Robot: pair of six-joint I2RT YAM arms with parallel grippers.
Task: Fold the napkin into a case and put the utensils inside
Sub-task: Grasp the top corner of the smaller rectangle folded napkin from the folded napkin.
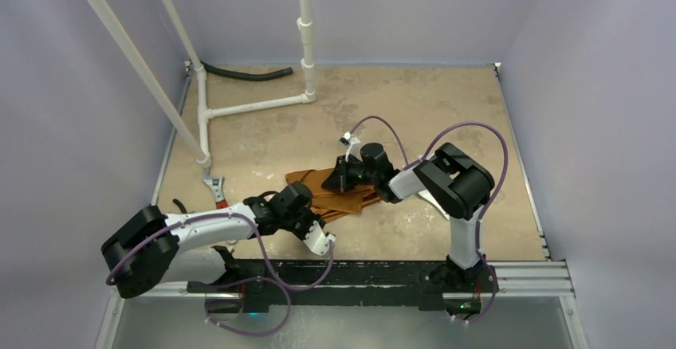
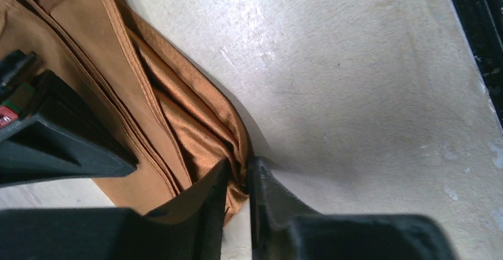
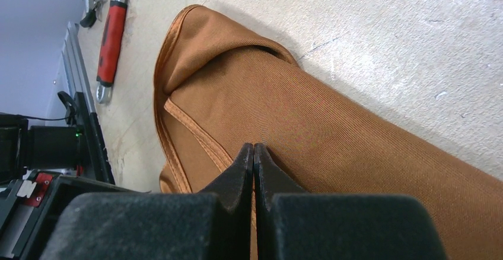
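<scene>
The rust-orange napkin (image 1: 339, 198) lies folded in several layers mid-table, a long bundle with stitched hems (image 2: 118, 82) (image 3: 332, 117). My left gripper (image 2: 240, 174) is at its near end, and a bunched fold of cloth fills the narrow gap between the fingers (image 2: 207, 200). In the top view the left gripper (image 1: 307, 217) meets the napkin's near-left corner. My right gripper (image 3: 254, 147) is shut, its tips together and resting on the top layer; from above the right gripper (image 1: 344, 175) is over the napkin's far edge. The utensils are out of view.
A red-handled wrench (image 1: 217, 192) (image 3: 111, 37) lies left of the napkin, with small black pliers (image 3: 92, 2) beyond it. A white pipe frame (image 1: 247, 108) and black hose (image 1: 243, 74) stand at the back left. A black rail (image 1: 367, 273) runs along the near edge.
</scene>
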